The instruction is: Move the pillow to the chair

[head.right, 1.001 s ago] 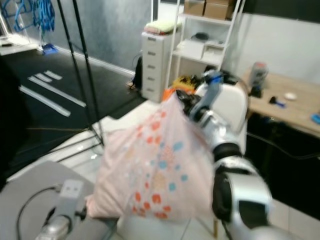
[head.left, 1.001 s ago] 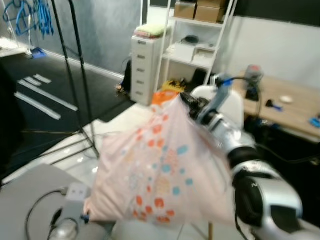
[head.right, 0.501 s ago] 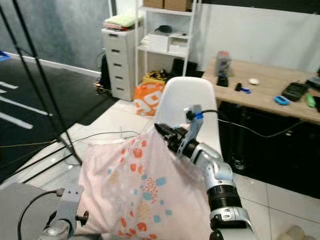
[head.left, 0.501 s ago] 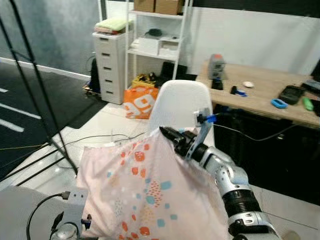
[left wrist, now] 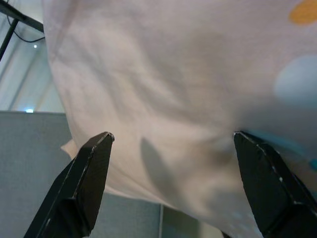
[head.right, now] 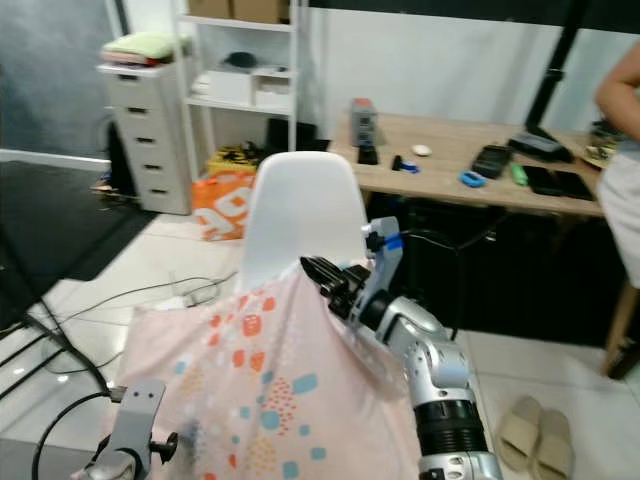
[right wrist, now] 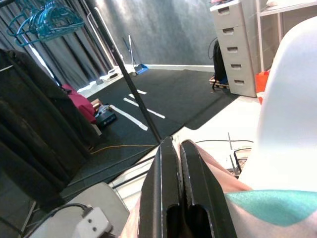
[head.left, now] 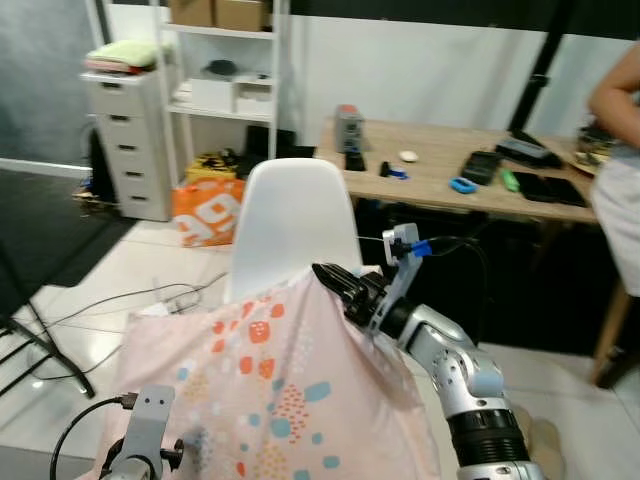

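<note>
The pink pillow (head.left: 270,390) with orange and teal spots hangs in front of me, low in the head views. My right gripper (head.left: 328,276) is shut on its top corner, and its fingers (right wrist: 163,183) lie pressed together over the fabric (right wrist: 220,176). The white chair (head.left: 290,215) stands just behind the pillow, its back rising above the held corner. My left gripper (left wrist: 173,135) is open under the pillow's lower left side, fingers (left wrist: 84,188) wide apart and the cloth (left wrist: 163,84) bulging before them. The left arm (head.left: 140,440) shows at the bottom left.
A wooden desk (head.left: 450,175) with small items stands behind the chair. A person (head.left: 615,160) stands at its right end. A white drawer unit (head.left: 125,135), a shelf (head.left: 225,70) and an orange bag (head.left: 205,210) are at the back left. Cables (head.left: 100,310) cross the floor; slippers (head.right: 535,435) lie at the right.
The whole view has swung to the right, so the chair and desk now sit more central and a person shows at the right edge. My right gripper still holds the pillow's corner.
</note>
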Robot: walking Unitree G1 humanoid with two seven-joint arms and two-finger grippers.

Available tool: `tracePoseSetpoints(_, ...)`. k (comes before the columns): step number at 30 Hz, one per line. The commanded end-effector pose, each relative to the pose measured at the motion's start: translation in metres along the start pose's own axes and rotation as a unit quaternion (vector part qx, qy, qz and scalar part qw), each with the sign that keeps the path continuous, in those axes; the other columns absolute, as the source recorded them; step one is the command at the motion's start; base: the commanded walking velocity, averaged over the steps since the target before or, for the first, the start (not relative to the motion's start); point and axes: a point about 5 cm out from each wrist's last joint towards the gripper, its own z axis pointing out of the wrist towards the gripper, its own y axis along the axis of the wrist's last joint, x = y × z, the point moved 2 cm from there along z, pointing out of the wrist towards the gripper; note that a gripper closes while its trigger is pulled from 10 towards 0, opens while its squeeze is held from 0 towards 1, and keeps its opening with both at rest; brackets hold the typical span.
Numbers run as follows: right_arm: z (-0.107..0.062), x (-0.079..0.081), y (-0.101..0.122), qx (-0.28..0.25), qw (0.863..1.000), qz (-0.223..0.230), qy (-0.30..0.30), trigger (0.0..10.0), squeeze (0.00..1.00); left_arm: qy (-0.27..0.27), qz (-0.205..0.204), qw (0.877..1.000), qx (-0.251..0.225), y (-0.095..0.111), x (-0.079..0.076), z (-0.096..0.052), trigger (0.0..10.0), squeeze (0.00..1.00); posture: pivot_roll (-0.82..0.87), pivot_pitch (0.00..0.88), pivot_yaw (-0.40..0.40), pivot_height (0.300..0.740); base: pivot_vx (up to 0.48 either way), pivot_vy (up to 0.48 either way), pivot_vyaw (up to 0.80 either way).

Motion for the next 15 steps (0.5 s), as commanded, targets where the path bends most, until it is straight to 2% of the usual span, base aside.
tracePoseSetpoints(1,0.0025,0.0034,0.0157,-0.024,1.0,-0.011,0.006,10.0,0.0,-0.006,-0.003,1.0,0.002,-0.0007,-0.0036,-0.0002,10.0,0.0,-0.15,0.034,-0.035,0.74,0.0,-0.48,-0.66)
tracePoseSetpoints(7,0.0041,0.0055,0.0185,-0.028,1.0,-0.012,0.004,10.0,0.0,-0.006,-0.008,1.0,0.001,-0.0004,-0.0038,-0.0001,10.0,0.0,-0.15,0.034,-0.033,0.74,0.0,-0.48,-0.66)
tracePoseSetpoints(15,0.0023,0.0084,0.0201,-0.026,1.0,-0.01,-0.002,10.0,0.0,0.001,-0.014,1.0,-0.001,0.0003,-0.0008,0.0,10.0,0.0,-0.15,0.036,-0.031,0.74,0.0,0.0,-0.67)
